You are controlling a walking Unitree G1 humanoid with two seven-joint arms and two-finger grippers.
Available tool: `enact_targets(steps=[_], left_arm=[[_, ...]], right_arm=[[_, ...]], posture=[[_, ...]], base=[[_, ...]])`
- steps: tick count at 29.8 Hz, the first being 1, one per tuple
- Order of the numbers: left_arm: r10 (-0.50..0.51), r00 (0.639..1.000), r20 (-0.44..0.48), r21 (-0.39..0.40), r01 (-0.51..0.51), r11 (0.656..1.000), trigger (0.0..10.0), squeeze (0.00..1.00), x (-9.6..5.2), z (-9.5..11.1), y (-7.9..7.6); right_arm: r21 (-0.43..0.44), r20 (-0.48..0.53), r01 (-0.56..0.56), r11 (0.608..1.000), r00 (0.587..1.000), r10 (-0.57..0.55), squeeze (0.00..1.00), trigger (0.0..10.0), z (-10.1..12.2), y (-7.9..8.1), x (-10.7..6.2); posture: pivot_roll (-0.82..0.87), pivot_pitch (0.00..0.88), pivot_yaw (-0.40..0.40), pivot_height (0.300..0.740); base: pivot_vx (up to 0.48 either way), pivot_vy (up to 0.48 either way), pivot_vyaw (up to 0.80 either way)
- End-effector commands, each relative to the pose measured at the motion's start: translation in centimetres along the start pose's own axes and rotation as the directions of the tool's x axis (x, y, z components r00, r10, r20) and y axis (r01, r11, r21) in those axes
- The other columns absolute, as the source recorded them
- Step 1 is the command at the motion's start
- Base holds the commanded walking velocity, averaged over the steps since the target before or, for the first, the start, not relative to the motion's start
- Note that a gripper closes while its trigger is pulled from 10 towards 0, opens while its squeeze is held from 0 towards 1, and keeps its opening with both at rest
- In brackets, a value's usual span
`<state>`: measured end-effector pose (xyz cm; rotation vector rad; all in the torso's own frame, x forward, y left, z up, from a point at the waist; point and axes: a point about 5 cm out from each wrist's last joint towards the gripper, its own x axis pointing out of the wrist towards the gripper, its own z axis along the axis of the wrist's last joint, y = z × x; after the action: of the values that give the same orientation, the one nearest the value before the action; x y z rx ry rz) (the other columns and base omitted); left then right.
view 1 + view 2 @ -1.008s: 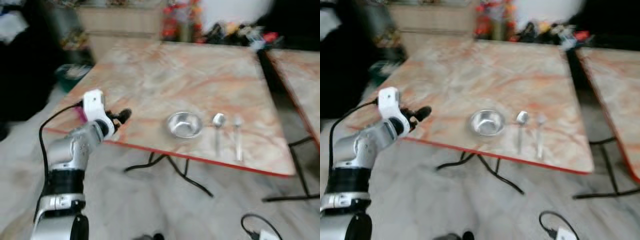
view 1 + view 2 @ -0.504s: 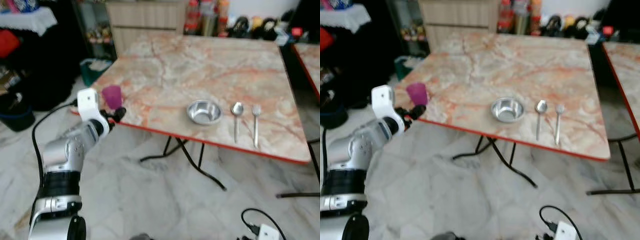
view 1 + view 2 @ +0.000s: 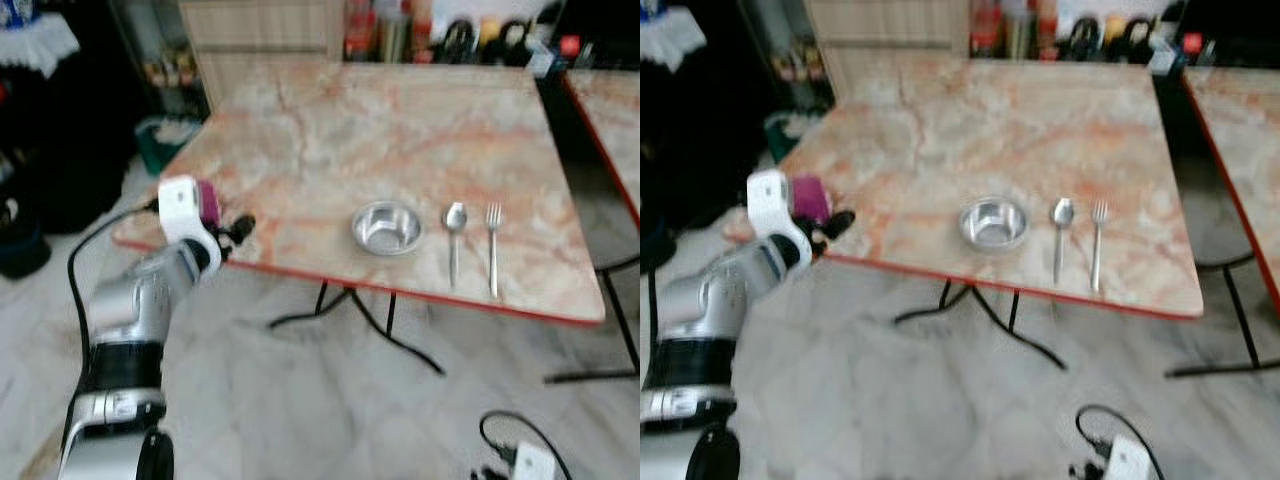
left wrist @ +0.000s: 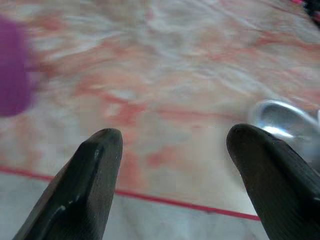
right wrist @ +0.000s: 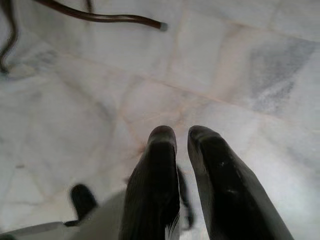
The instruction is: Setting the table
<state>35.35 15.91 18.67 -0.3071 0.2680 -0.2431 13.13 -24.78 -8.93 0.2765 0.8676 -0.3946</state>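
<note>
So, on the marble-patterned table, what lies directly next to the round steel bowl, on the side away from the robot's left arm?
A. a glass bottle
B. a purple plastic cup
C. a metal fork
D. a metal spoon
D: the metal spoon lies just beside the round steel bowl, with the metal fork beyond it, while the purple plastic cup stands near the table's other edge by the left gripper.

Second marble table (image 3: 610,110) is sitting just to the right of the main one; bottles and clutter (image 3: 400,28) are crowding the far wall beside a wooden cabinet (image 3: 255,35); a black cable with a white plug (image 3: 520,455) is lying on the pale marble floor (image 3: 300,400).
</note>
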Motion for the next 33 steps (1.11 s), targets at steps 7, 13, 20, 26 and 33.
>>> enact_targets(steps=[7,13,20,26,33], left_arm=[[-0.001,0.999,0.034,0.020,0.000,1.000,10.0,0.00,-0.30,1.07,0.22],[-0.008,0.999,0.033,0.021,0.007,1.000,10.0,0.00,-0.31,0.95,0.08],[-0.017,0.999,0.030,0.022,0.016,1.000,10.0,0.00,-0.29,0.82,-0.04],[-0.025,0.999,0.027,0.022,0.024,0.999,10.0,0.00,-0.18,0.65,-0.25],[-0.031,0.999,0.023,0.024,0.030,0.999,10.0,0.00,-0.14,0.65,-0.29]], right_arm=[[0.039,-0.007,0.003,0.999,1.000,-0.003,0.00,10.0,-0.05,0.40,0.10],[0.030,0.003,0.006,1.000,1.000,-0.006,0.00,10.0,0.02,0.32,0.07],[0.027,0.000,0.005,1.000,1.000,-0.005,0.00,10.0,-0.05,0.28,0.05],[0.029,0.001,0.002,1.000,1.000,-0.002,0.00,10.0,-0.06,0.26,0.04],[0.030,0.010,0.004,1.000,1.000,-0.004,0.00,10.0,0.11,0.30,0.08]], posture=[[0.10,0.052,0.041,0.740],[0.10,0.044,0.040,0.740],[0.10,0.036,0.038,0.740],[0.10,0.031,0.037,0.740],[0.10,0.041,0.037,0.740]], base=[[0.271,0.000,-0.20],[0.271,0.000,-0.13],[0.272,0.000,0.00],[0.272,0.000,-0.66],[0.274,0.000,0.00]])
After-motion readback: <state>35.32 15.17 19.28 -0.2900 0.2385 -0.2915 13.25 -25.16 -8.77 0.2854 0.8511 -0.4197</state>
